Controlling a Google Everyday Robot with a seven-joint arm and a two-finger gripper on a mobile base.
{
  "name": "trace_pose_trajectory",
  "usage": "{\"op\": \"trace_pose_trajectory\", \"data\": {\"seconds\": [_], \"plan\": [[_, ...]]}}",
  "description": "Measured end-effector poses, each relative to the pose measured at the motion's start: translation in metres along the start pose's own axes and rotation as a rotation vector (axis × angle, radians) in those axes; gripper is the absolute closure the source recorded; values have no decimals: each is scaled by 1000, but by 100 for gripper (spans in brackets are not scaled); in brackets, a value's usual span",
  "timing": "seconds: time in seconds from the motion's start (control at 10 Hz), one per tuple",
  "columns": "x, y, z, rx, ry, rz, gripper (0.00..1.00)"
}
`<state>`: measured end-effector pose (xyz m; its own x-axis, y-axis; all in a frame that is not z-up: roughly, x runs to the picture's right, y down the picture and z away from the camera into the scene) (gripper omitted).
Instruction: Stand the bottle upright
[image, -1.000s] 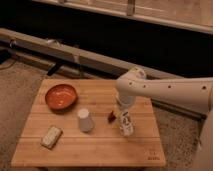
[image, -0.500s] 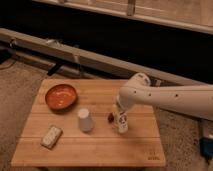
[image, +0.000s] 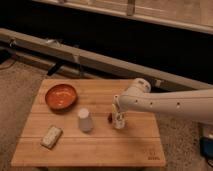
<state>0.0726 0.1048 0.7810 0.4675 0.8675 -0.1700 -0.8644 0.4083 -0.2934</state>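
wooden counter (image: 100, 147) holds one bowl (image: 61, 96), one cup (image: 85, 120), one packet (image: 51, 136), one red oblong (image: 110, 117), one bottle (image: 119, 124) half hidden by the pincer (image: 118, 115), grip unclear.

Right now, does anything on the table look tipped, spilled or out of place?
Nothing stands out. The bottle looks roughly upright at the gripper, right of centre on the table. The cup, bowl and small packet rest on the wood, and no spill shows.

Wooden table (image: 100, 146), speckled floor (image: 15, 100)
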Motion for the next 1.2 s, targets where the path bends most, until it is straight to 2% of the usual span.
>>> {"op": "trace_pose_trajectory", "data": {"seconds": [0.4,0.8,1.2], "plan": [[-14,-5,11,4,-39,31,100],[-48,-9,27,-1,-87,36,100],[-63,-12,32,3,-111,35,100]]}}
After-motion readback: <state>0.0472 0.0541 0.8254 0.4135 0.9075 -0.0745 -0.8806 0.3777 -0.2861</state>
